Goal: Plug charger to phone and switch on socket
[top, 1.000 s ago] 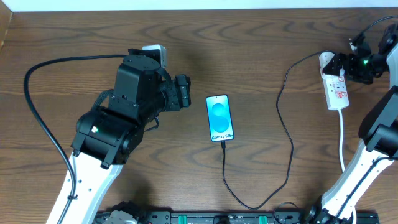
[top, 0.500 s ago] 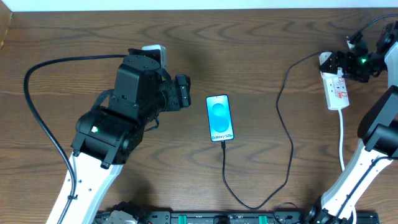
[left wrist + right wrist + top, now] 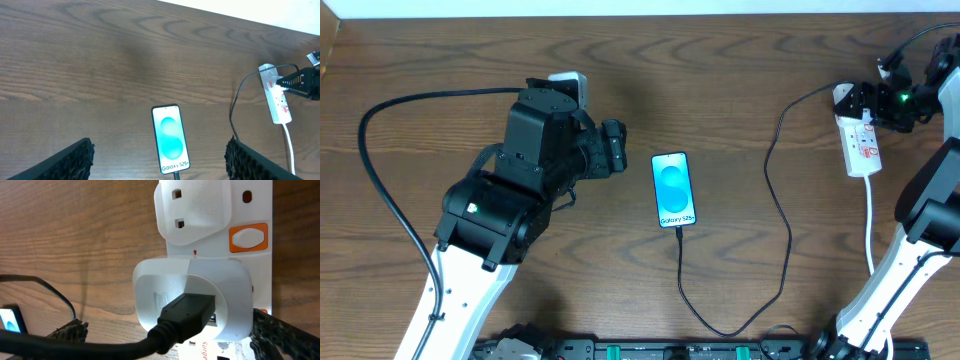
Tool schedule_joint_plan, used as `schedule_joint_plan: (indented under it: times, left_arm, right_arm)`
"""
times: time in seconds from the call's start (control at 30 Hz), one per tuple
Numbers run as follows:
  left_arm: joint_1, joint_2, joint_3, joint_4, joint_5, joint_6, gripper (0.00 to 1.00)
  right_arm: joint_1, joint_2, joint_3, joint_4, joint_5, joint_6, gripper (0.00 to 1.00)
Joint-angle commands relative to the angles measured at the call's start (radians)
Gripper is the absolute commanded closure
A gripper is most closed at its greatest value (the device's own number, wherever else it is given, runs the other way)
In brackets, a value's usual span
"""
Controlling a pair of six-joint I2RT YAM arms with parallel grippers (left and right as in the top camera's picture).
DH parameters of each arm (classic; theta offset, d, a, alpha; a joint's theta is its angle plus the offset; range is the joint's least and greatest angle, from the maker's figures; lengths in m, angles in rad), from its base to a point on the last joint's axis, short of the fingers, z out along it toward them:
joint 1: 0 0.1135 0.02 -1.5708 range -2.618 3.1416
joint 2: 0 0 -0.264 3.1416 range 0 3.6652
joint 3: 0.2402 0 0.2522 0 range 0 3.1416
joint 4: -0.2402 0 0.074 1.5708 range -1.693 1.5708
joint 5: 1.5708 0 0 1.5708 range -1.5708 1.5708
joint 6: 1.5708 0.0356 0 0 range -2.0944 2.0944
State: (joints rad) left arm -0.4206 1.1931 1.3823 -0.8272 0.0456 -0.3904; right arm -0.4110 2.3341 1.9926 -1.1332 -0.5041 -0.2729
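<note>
my left pincer (image 3: 614, 148) released, near the phone (image 3: 674, 190); charger (image 3: 782, 230) meets its bottom edge. my right pincer (image 3: 860, 101) released too, straddling the white plug (image 3: 192, 300) on the socket (image 3: 863, 150).

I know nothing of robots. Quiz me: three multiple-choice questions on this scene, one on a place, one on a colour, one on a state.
1. Where is the socket from the phone? A left; B right; C beneath.
2. Screen colour? A red; B blue; C black.
3. The left gripper is: A open, empty; B shut on the phone; C shut on the socket.
Answers: B, overhead it lies far to the right; B, the screen glows blue; A, its fingers stand wide apart, gripping nothing.
</note>
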Motion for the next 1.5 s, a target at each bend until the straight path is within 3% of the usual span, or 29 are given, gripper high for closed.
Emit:
schedule_joint_plan:
  times: [0.0,0.73,1.17,1.47]
  left_arm:
    - [0.005,-0.003,0.011,0.0,-0.013,0.016,0.16]
    - [0.005,-0.003,0.011,0.0,-0.013,0.016,0.16]
    - [0.005,-0.003,0.011,0.0,-0.013,0.016,0.16]
    - [0.005,-0.003,0.011,0.0,-0.013,0.016,0.16]
  right_arm:
    - [0.02,0.021,-0.001,-0.003,-0.048,0.007,0.01]
    - [0.02,0.023,-0.123,0.034,-0.051,0.018,0.01]
    - [0.003,0.018,0.042,-0.025,0.08,0.033,0.01]
    - [0.007,0.018,0.035,-0.025,0.066,0.033,0.01]
